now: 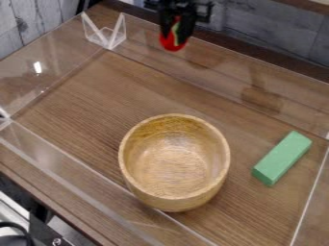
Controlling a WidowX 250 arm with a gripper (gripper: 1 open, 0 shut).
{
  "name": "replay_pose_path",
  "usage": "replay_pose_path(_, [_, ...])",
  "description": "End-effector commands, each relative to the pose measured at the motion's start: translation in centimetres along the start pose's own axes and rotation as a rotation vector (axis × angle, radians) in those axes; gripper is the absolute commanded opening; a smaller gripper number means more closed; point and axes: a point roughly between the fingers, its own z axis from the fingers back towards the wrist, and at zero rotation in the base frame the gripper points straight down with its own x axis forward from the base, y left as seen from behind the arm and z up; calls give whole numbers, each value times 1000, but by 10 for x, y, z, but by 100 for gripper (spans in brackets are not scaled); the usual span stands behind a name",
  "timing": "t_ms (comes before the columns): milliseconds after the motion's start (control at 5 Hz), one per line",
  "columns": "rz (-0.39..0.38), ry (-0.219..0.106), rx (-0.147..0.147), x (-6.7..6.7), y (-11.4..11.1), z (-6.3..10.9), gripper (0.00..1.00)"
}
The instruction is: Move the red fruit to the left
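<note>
1. The end effector [175,36] points straight down at the far edge of the desk [115,96], fingers pinched on the red fruit [172,40].
2. Fruit hangs directly beneath the fingers, clear of the desk surface; no offset between the two.
3. Wooden bowl [175,160] sits well nearer the camera, green block [282,158] off right; both apart from the fruit.
4. Judgement: open desk lies left; the lowering spot sits that way.

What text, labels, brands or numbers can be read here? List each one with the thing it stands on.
None: no words, numbers or signs are readable on the gripper, the red fruit, the wooden bowl, the green block or the table.
</note>
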Motion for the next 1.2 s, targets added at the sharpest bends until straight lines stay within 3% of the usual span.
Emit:
replay_pose_path(0, [-7,-48,21,7,3,11,0])
replay_pose_path(200, [5,-44,25,6,5,7,0])
replay_pose_path(600, [-97,-41,22,6,12,-6,0])
replay_pose_path(1000, [-123,-39,17,5,2,-17,0])
